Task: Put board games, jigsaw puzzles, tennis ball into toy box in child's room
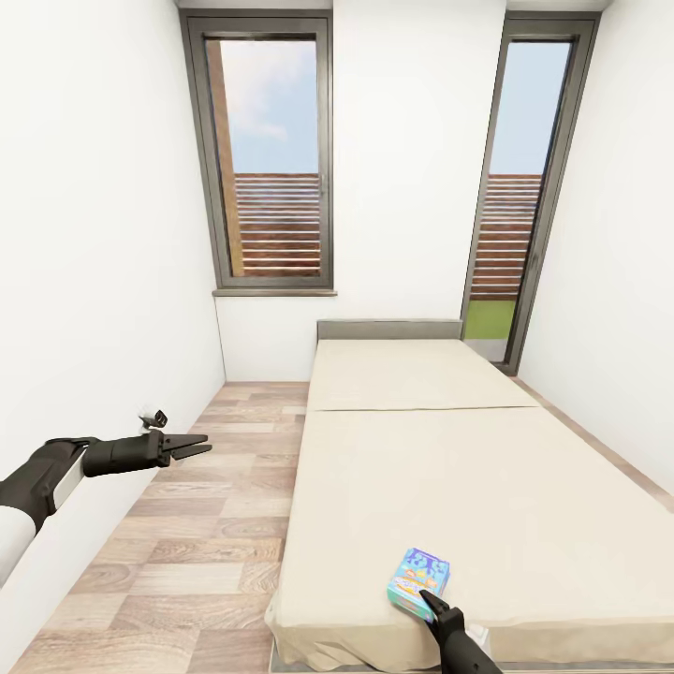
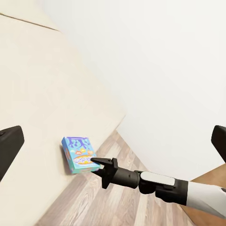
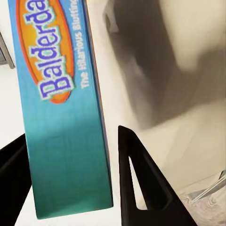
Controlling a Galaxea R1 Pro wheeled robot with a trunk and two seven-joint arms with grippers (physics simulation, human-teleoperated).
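A flat teal-blue cardboard board game box with an orange oval label (image 1: 418, 583) is held up in the right end effector above the low wide bed with the plain beige two-part mattress (image 1: 487, 468), close to the bed's foot edge and towards its left front corner, near the side that borders the wood-plank floor (image 1: 201, 524). The right end effector (image 1: 432, 599) is right at the box: from the head view its black tip overlaps the box's near corner, and in the right wrist view the box's teal side (image 3: 66, 141) sits between the two dark fingers (image 3: 136, 183), which are closed on it, so the end effector is already gripping the box. The box's long axis appears to run roughly along the line of the fingers, away from the foot edge and up the bed, so the narrow width is what lies across the jaw gap; the fingers, by my judgement, hold it across that short dimension.

The left end effector (image 1: 185, 447) hangs over the floor beside the bed's left edge, well apart from the box, its fingers parted and empty. The right arm is clearly the nearer one for this pick-up
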